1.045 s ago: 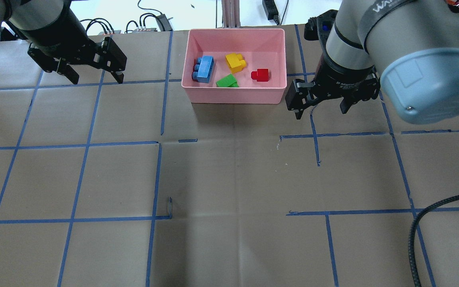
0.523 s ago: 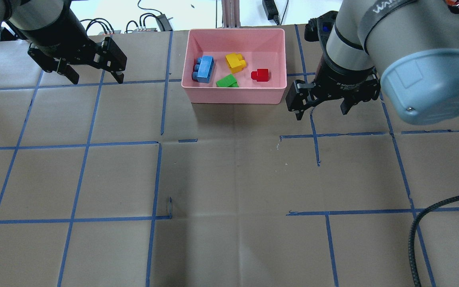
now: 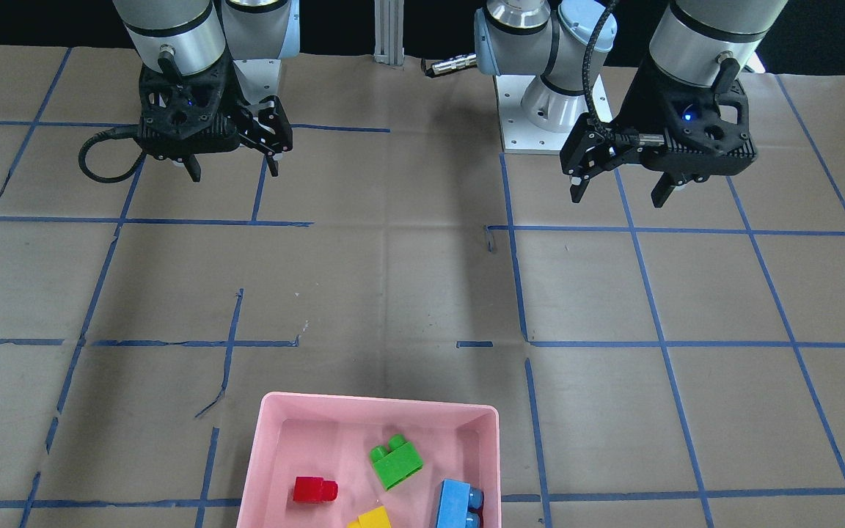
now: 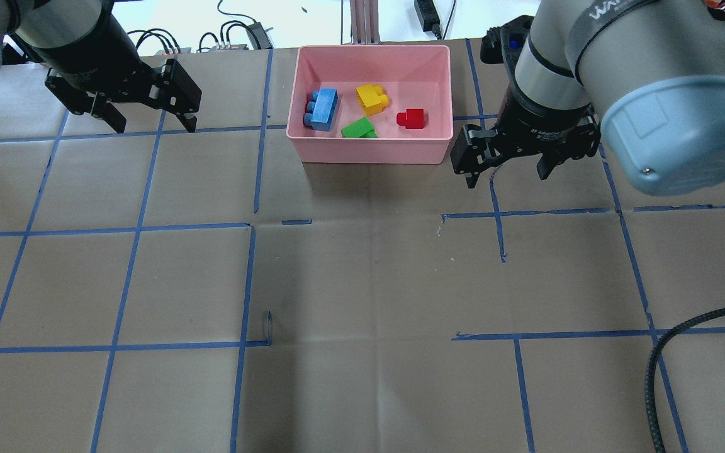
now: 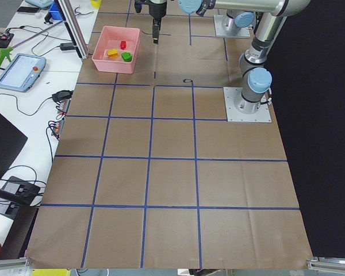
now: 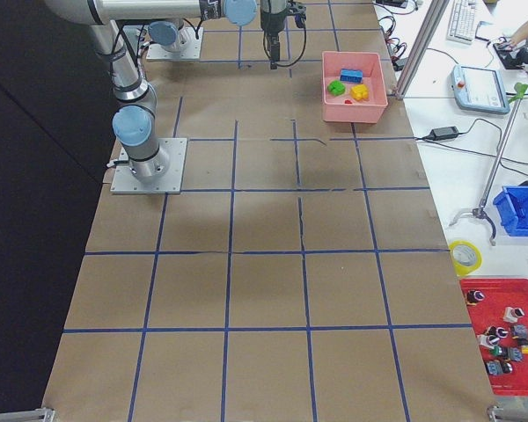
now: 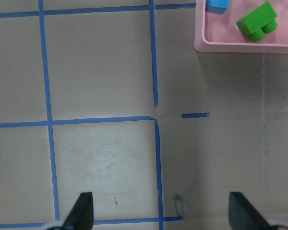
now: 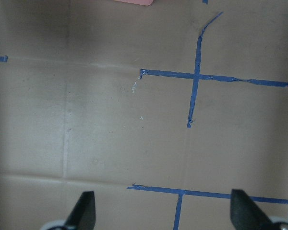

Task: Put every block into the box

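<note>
The pink box stands at the far middle of the table. Inside it lie the blue block, the yellow block, the green block and the red block. My left gripper hovers open and empty to the left of the box, well apart from it. To the right of the box's front corner, my right gripper is also open and holds nothing. The left wrist view catches the box corner with the green block. The front-facing view shows both grippers, left and right, above bare paper.
Brown paper with a blue tape grid covers the table. A black cable curls in at the near right. An aluminium post and loose cables sit beyond the far edge behind the box.
</note>
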Tool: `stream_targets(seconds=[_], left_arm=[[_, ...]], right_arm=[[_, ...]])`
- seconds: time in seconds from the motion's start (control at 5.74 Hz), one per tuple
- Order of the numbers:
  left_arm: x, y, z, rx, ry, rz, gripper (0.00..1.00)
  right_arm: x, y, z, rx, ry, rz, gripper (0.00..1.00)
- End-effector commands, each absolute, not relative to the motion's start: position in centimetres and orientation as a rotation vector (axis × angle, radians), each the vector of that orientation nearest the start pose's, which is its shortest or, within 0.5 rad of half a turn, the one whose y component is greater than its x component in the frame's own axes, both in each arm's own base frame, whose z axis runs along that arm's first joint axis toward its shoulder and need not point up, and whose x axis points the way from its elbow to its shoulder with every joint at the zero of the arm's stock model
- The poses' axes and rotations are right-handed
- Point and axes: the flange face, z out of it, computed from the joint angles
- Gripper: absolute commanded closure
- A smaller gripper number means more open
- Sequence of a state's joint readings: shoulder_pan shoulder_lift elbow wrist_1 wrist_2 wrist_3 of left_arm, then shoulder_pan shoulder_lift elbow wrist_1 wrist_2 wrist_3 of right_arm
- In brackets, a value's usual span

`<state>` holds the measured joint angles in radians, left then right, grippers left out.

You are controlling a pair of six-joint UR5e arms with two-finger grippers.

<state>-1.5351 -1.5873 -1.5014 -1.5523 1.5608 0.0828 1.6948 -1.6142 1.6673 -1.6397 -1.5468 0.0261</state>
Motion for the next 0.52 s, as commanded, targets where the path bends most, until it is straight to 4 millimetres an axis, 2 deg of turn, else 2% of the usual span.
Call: stream_targets(seconds=[0.0,0.35], left_arm=[[-11.71,-51.45,50.88,0.078,3.147,-0.093,0.0],[-11.7,-51.61,50.64,0.078,3.147,-0.085,0.0]], right_arm=[[19.1,-45.74,46.37,-0.144,3.113,-0.007,0.0],[19.19,-45.79,46.5,-0.146,3.111,-0.018,0.0]])
